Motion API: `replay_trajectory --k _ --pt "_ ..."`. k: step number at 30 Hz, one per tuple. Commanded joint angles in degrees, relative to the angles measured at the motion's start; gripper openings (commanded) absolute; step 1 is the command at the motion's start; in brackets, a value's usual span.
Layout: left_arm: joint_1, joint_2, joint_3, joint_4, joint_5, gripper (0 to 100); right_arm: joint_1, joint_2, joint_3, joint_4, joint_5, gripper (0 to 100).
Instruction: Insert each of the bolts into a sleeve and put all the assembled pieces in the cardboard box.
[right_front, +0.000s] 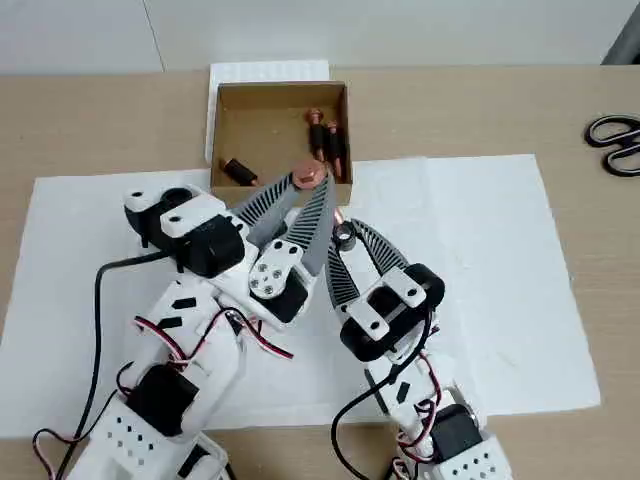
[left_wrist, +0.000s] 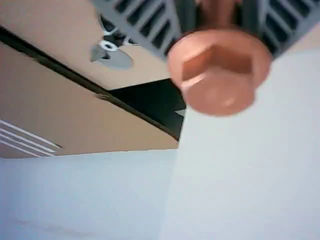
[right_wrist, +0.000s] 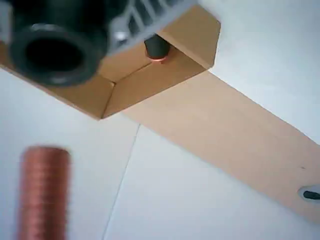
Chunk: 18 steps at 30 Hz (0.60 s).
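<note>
Cardboard box (right_front: 265, 122), far across the tabletop (right_front: 100, 110), already holds some assembled pieces (right_front: 332, 143); left tool (right_front: 307, 183) pinches a copper bolt (left_wrist: 220, 70) at the box's near wall; right tool (right_front: 344, 240) clamps a black sleeve (right_wrist: 50, 47) just beside; this pair looks unjoined and unboxed yet.

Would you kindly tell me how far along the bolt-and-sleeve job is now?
Done: assembled pieces lie in the cardboard box. In hand: the left gripper holds a bolt, the right gripper a sleeve, not yet joined. Left: join them and box the piece.
</note>
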Motion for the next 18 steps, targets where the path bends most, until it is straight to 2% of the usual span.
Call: replay_trajectory --k 1,18 --pt "0.3 -1.0 -1.3 -1.5 0.8 1 -0.1 -0.7 0.3 -1.2 0.3 0.2" --pt "0.5 -0.9 2.7 -1.8 -1.6 1 -0.1 -0.7 0.3 -1.2 0.3 0.2"
